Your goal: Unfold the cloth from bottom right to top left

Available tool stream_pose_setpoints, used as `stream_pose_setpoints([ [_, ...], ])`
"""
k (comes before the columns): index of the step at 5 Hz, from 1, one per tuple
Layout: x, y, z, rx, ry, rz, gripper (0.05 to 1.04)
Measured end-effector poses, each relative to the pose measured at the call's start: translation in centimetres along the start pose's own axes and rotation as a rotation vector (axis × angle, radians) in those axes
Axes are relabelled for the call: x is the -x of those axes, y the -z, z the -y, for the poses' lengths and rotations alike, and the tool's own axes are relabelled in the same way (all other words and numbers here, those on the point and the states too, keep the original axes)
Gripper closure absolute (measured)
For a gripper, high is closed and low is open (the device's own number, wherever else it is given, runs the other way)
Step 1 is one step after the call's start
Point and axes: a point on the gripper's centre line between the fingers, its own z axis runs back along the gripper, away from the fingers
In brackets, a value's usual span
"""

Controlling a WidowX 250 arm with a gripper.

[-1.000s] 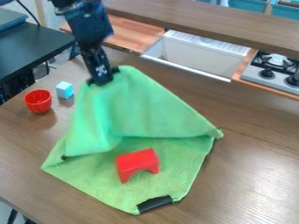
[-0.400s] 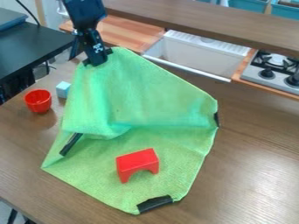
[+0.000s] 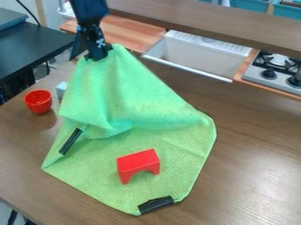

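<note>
Covering part of the table (image 3: 253,171): green cloth (image 3: 123,101), one end raised

The cloth is held up near the table's far left corner, its lower part laid flat. Its raised end is pinched in the closed gripper (image 3: 98,54). A red arch block (image 3: 138,163) is borne on the flat part. Near the left edge, a red cup (image 3: 38,102) is set beside a partly hidden cube (image 3: 61,89).

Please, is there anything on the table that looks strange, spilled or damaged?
Nothing looks spilled or damaged. Slightly odd: a red arch-shaped block sits on the green fabric cloth to be unfolded, which bunches loosely at the view's left.
</note>
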Motion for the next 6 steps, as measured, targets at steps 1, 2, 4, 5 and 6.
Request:
stream_pose_setpoints([
  [1, 0.3, 0.7, -1.7, -0.001, -0.024, -0.037, 1.027],
  [2, 0.3, 1.4, -3.0, 0.000, -0.011, -0.063, 1.027],
  [4, 0.6, 1.6, -5.1, -0.048, 0.057, -0.128, 1.027],
  [5, 0.6, 1.7, -5.8, -0.082, 0.088, -0.143, 1.027],
  [6, 0.7, 2.7, -6.4, -0.078, 0.107, -0.158, 1.027],
])
